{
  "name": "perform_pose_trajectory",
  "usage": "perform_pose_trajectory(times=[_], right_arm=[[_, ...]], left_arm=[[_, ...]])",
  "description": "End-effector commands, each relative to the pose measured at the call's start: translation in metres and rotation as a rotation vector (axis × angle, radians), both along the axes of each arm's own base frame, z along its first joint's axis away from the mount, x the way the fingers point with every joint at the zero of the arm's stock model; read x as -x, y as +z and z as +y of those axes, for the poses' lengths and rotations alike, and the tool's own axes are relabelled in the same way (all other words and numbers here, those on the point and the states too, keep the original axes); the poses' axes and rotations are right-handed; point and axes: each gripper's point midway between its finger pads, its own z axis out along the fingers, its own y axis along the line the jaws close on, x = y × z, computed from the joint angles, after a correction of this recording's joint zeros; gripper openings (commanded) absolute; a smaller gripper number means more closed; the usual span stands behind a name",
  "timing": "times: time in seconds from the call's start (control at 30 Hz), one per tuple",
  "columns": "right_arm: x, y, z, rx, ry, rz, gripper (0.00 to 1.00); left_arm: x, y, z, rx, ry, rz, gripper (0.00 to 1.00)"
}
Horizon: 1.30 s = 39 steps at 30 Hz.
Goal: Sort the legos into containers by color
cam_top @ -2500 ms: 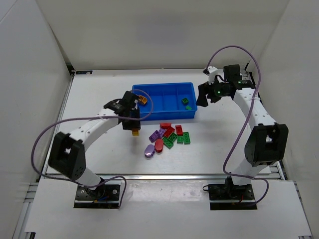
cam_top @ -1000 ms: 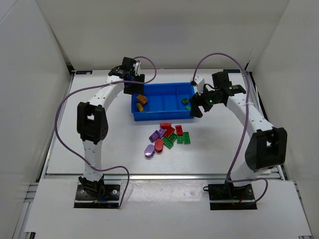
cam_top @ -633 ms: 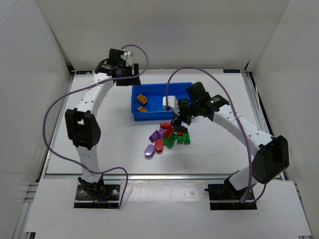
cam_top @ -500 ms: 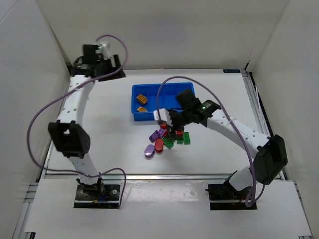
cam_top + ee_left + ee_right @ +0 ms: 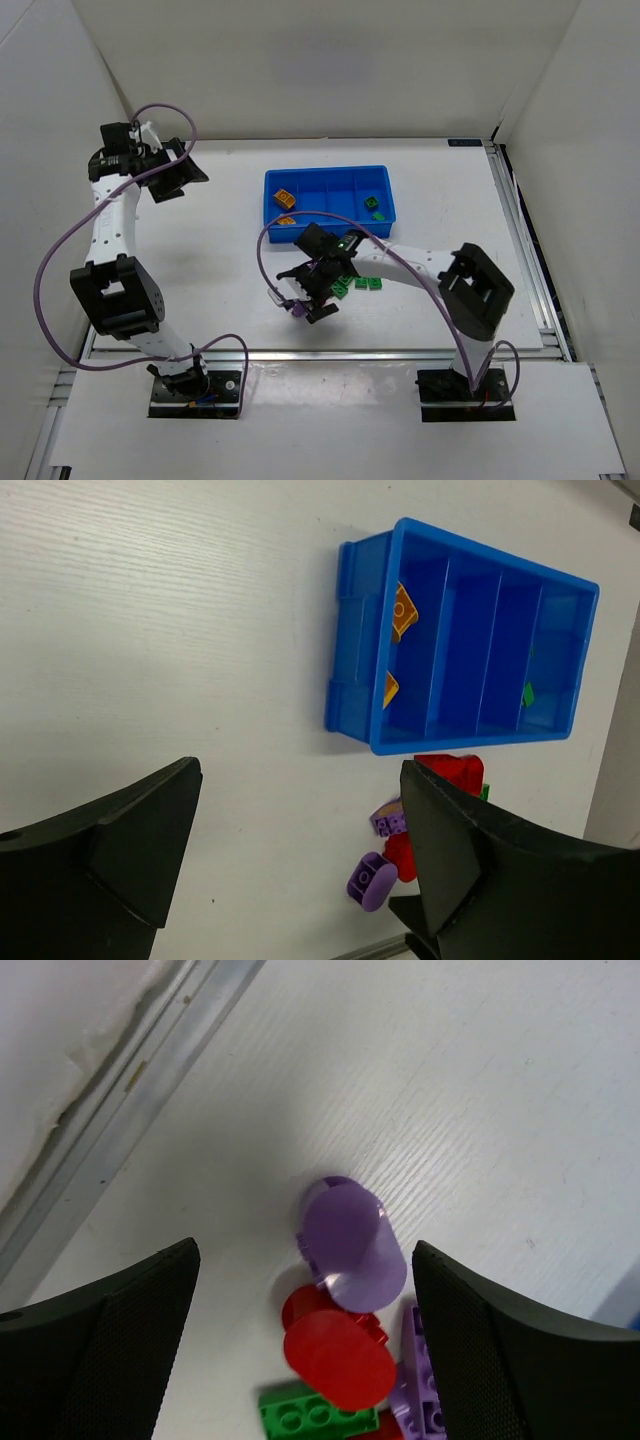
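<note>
While inside tray [image 5: 325, 172], two orange legos [image 5: 284, 196]

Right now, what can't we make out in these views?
Top external: the right gripper covers most of the loose pile; only the green bricks beside it and a purple piece at its fingertips show.
Left wrist: the tray wall hides part of the orange legos inside; a finger covers part of the pile.
Right wrist: the bottom edge cuts off the green brick and purple studded brick.
</note>
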Motion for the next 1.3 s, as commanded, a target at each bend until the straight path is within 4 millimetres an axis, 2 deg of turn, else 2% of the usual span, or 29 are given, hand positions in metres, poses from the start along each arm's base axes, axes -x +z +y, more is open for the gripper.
perform_pose_trajectory(times=[0.0, 0.3, 0.43, 0.47, 0.6, 0.63, 0.8, 0.9, 1.0, 1.07, 1.1, 1.13, 1.17, 1.23, 1.27], right_arm=[[-0.014, 0.006, 0.028, -0.070, 0.042, -0.057, 0.89], [-0.021, -0.021, 0.039, -0.016, 0.041, -0.040, 0.84], [-0.021, -0.035, 0.038, 0.016, 0.046, -0.030, 0.70], [-0.022, -0.037, 0.036, 0.024, 0.045, -0.029, 0.64], [-0.020, -0.045, 0.030, 0.045, 0.059, -0.031, 0.57], [-0.020, -0.047, 0.028, 0.053, 0.063, -0.033, 0.52], [-0.019, -0.040, 0.028, 0.051, 0.040, -0.025, 0.35], [-0.028, -0.003, 0.037, -0.009, -0.033, -0.015, 0.28], [-0.047, 0.049, 0.052, -0.110, -0.172, 0.042, 0.25], [-0.063, 0.096, 0.060, -0.186, -0.293, 0.093, 0.22], [-0.084, 0.114, 0.059, -0.233, -0.365, 0.095, 0.21], [-0.094, 0.125, 0.059, -0.251, -0.416, 0.105, 0.20], [-0.115, 0.147, 0.056, -0.289, -0.507, 0.125, 0.20], [-0.141, 0.162, 0.053, -0.329, -0.607, 0.137, 0.17], [-0.154, 0.176, 0.053, -0.358, -0.674, 0.158, 0.16]], left_arm=[[0.010, 0.023, -0.009, 0.023, -0.055, -0.071, 0.91], [0.018, 0.016, -0.012, 0.009, -0.088, -0.063, 0.91], [0.018, 0.012, -0.011, 0.007, -0.092, -0.058, 0.91], [0.018, 0.011, -0.010, 0.007, -0.091, -0.053, 0.91], [0.016, 0.005, -0.010, 0.015, -0.089, -0.038, 0.91], [0.016, 0.005, -0.010, 0.016, -0.090, -0.036, 0.91], [0.015, 0.001, -0.012, 0.032, -0.095, -0.026, 0.91], [0.016, -0.003, -0.014, 0.036, -0.104, -0.018, 0.90], [0.019, -0.005, -0.015, 0.035, -0.105, -0.017, 0.90], [0.021, -0.008, -0.017, 0.017, -0.107, -0.014, 0.89], [0.022, -0.010, -0.016, -0.006, -0.098, -0.008, 0.88], [0.022, -0.012, -0.019, -0.018, -0.106, -0.006, 0.88], [0.023, -0.013, -0.025, -0.027, -0.121, -0.004, 0.88], [0.024, -0.014, -0.027, -0.034, -0.122, -0.005, 0.88], [0.023, -0.014, -0.028, -0.032, -0.124, -0.008, 0.88]])
